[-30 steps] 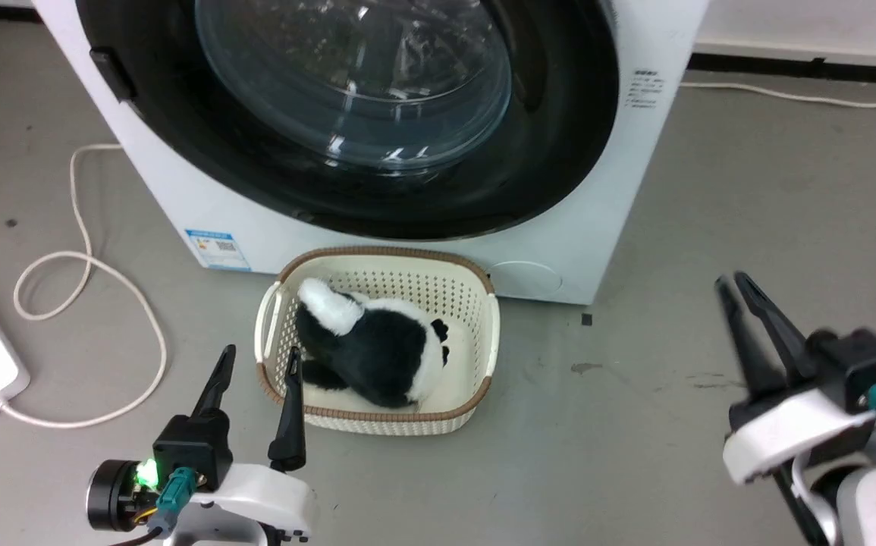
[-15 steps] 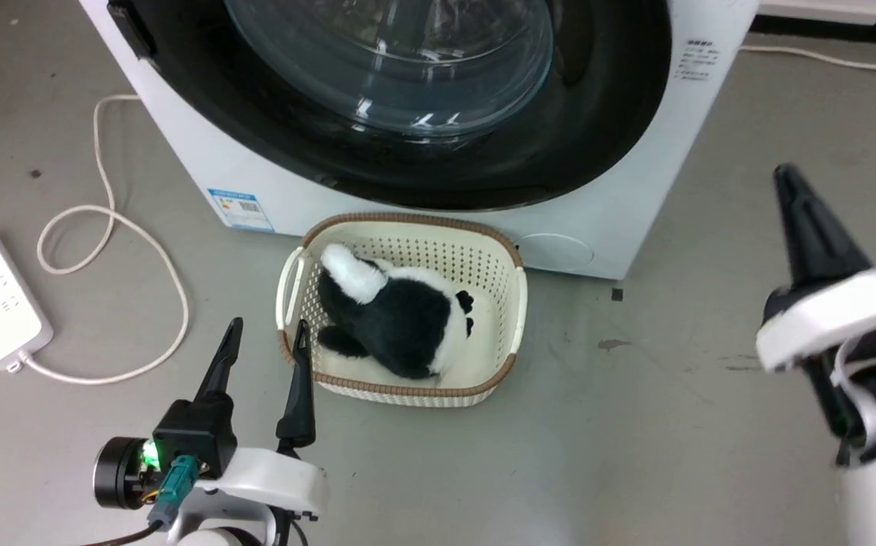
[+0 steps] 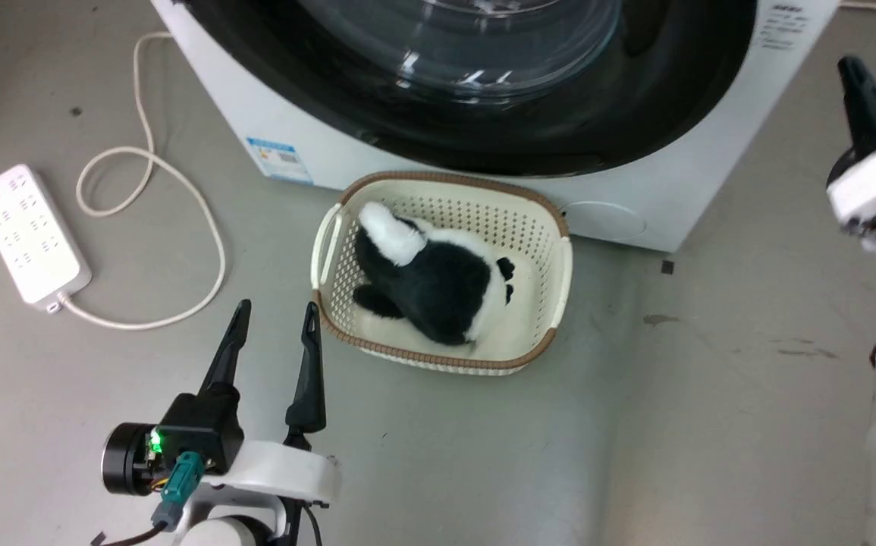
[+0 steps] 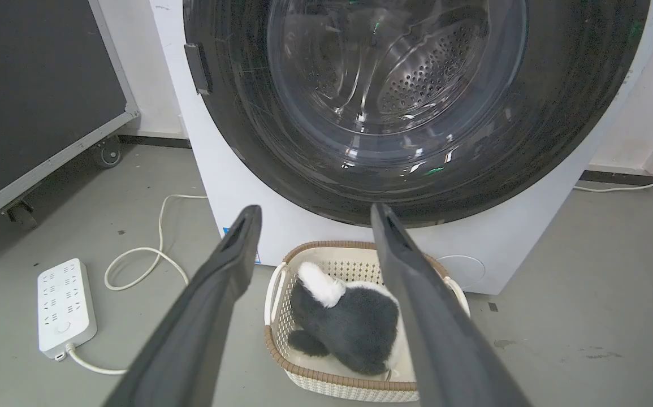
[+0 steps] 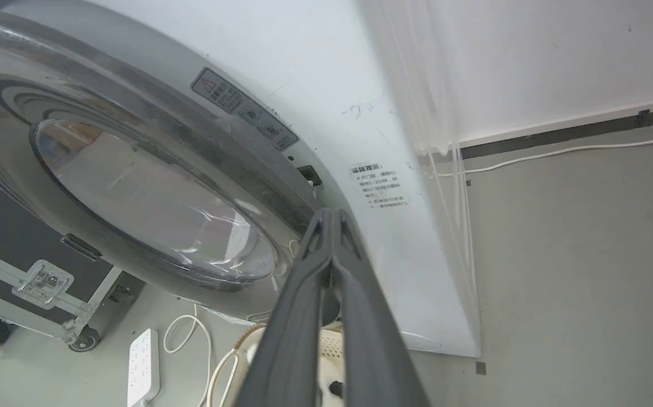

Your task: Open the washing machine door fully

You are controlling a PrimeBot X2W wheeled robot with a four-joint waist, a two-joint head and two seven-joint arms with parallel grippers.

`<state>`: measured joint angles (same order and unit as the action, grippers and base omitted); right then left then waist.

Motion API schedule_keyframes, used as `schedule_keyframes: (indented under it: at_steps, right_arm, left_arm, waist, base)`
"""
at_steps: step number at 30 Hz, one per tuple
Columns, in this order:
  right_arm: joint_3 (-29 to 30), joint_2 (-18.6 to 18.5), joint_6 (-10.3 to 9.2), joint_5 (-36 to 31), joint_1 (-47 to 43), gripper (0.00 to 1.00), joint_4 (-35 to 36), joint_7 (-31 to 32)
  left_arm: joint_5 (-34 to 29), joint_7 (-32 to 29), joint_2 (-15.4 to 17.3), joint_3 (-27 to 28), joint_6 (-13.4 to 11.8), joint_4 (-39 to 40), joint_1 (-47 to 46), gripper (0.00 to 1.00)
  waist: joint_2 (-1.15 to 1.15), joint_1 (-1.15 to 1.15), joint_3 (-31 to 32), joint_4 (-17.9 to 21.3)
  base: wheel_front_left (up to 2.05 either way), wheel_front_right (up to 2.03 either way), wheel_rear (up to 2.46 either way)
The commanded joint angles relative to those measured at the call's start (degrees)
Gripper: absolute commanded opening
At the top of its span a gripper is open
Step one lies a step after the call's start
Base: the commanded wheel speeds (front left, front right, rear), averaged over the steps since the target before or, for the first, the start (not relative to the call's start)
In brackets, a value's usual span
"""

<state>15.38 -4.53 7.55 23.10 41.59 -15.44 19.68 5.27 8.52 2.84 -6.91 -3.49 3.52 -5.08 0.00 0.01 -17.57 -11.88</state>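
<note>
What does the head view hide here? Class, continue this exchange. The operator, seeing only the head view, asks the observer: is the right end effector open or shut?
Observer: Shut. The right wrist view shows the right end effector with its fingers pressed together, holding nothing.
Operator: What is it pointing at?
Observer: The rim of the washing machine door on the robot's right side, by a small dark block there.
Operator: What stands further left of the washing machine?
Observer: A black wheeled case, seen in the left wrist view.
</note>
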Motion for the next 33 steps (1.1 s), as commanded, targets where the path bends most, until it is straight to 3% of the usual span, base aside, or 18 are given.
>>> schedule_keyframes:
  at_steps: [1,19,33]
  right_arm:
    - [1.40,0.38,-0.03,1.26,3.30,0.00,-1.58,1.59]
    - [15.88,1.45,-0.04,4.51,24.57,0.00,-16.76,16.02]
    - [22.42,1.59,-0.05,5.74,31.04,0.00,-21.94,26.15]
  left_arm:
    - [0.51,0.58,0.03,-0.48,-0.46,0.33,-1.52,1.00]
    - [2.01,2.74,0.03,-3.28,-1.95,1.22,-3.81,1.00]
    - [2.94,4.29,0.03,-5.05,-3.31,1.27,-5.32,1.00]
  waist:
    - [0.00,-0.01,-0.92,-0.85]
    - [0.00,-0.01,-6.37,-5.28]
    - [0.00,-0.01,-8.02,-7.48]
  base:
    - [0.00,0.00,0.00]
    - [0.00,0.00,0.00]
    - [0.00,0.00,0.00]
